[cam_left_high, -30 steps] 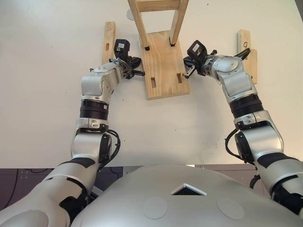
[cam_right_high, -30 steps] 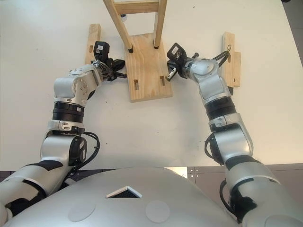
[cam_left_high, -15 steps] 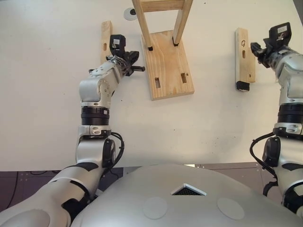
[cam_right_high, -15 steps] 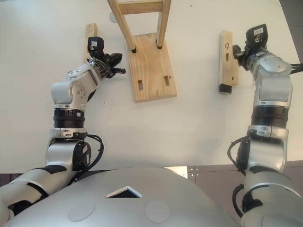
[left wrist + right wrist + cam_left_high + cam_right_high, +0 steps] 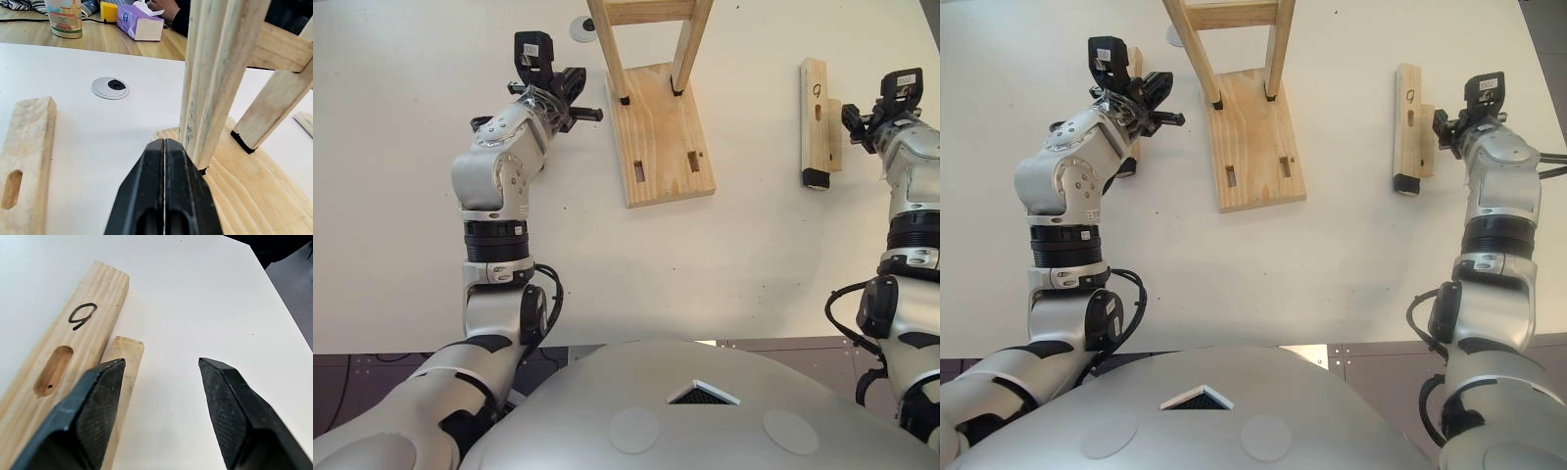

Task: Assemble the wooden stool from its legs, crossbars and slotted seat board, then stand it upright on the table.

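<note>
A: On the white table [image 5: 411,196], how far along is the stool?

B: About half built, I'd judge. The flat pale wooden slotted seat board [image 5: 661,147] lies in the middle, its long side running away from the robot. Two square wooden legs joined by a crossbar [image 5: 651,12] stand in its far slots. The two near slots [image 5: 639,173] are bare.

A: And the next piece?

B: Probably the loose pale wooden leg with an oblong slot [image 5: 815,147]. It lies flat, well to the right of the board and parallel to it. A thinner pale wooden strip [image 5: 131,357] lies against its outer side.

A: Which arm is nearer?

B: The right. The right tool [image 5: 161,364] hovers released, one finger above the strip and the other above bare table. The leg therefore lies just inboard of it, towards the board.

A: And the left?

B: The left tool [image 5: 165,144] is clenched on nothing. Its tip is close to the foot of the left standing leg. A second loose wooden leg [image 5: 29,137] lies just outboard of it.

A: What differs from a second ago?

B: Both tools then flanked the board's sides. The right arm has since swung out to the loose leg. The left has lifted and moved towards the board's far end.
</note>
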`<state>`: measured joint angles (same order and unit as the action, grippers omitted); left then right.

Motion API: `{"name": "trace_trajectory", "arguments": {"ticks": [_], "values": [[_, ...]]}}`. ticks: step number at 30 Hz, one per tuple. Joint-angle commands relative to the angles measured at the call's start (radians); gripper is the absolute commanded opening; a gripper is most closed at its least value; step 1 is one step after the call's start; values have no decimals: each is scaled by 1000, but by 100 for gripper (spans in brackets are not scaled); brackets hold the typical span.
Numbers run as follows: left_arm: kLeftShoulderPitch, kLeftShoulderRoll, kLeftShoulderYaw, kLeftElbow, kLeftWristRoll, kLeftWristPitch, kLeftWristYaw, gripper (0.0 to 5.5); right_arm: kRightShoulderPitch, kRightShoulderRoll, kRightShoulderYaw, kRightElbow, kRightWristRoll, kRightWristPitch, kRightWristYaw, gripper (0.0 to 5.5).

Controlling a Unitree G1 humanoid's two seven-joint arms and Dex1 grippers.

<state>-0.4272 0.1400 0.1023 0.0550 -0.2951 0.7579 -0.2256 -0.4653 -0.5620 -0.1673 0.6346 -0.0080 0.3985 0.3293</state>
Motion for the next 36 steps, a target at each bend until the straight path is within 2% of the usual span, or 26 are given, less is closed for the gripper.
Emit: {"name": "trace_trajectory", "arguments": {"ticks": [1, 9, 24, 31, 36], "values": [[2, 6, -11, -3, 6, -16, -5, 0, -1, 13, 21, 59, -3, -20, 5, 278], [-8, 12, -16, 28, 6, -42, -16, 0, -18, 61, 65, 125, -1, -78, 8, 278], [-19, 7, -17, 69, 15, -68, -6, 0, 19, 122, 124, -13, 10, -28, 54, 278], [-16, 7, -17, 66, 14, -72, -1, 0, 30, 59, 113, -75, 29, -39, 123, 278], [-7, 6, -10, 54, 5, -68, 1, 0, 34, -19, 72, -80, 86, -17, 275, 278]]}}
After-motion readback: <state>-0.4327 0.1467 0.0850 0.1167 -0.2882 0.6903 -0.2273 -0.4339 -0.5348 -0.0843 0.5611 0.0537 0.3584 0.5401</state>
